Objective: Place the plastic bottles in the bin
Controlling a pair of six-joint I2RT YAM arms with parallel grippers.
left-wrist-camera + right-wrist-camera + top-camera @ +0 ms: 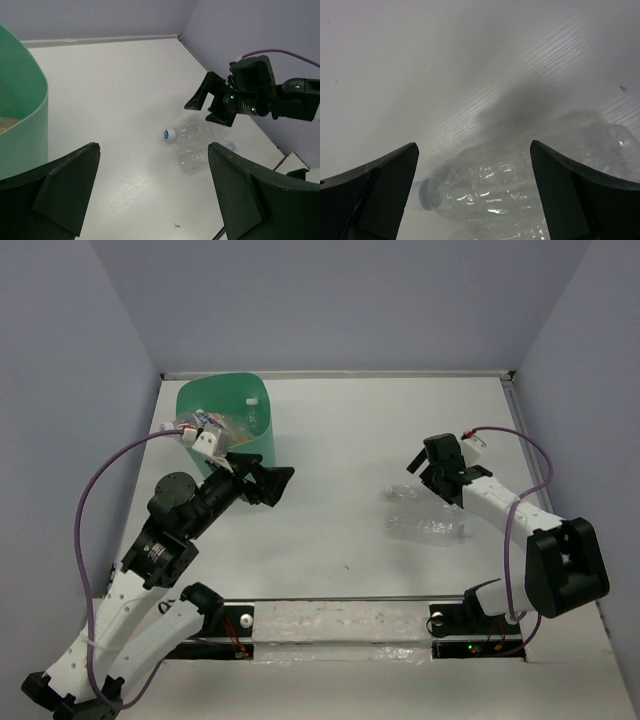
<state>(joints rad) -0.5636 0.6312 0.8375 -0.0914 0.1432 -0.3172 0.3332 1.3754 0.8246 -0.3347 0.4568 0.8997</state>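
Two clear plastic bottles lie side by side on the white table at the right; one has a blue-white cap, the other lies nearer. My right gripper is open just above the capped bottle, which lies between its fingers in the right wrist view. My left gripper is open and empty, beside the mint-green bin and pointing towards the bottles. The bin holds bottles, among them a white cap and something orange.
The bin's wall fills the left edge of the left wrist view. Grey walls close the table at the back and sides. A purple cable loops from the left arm. A metal rail runs along the near edge.
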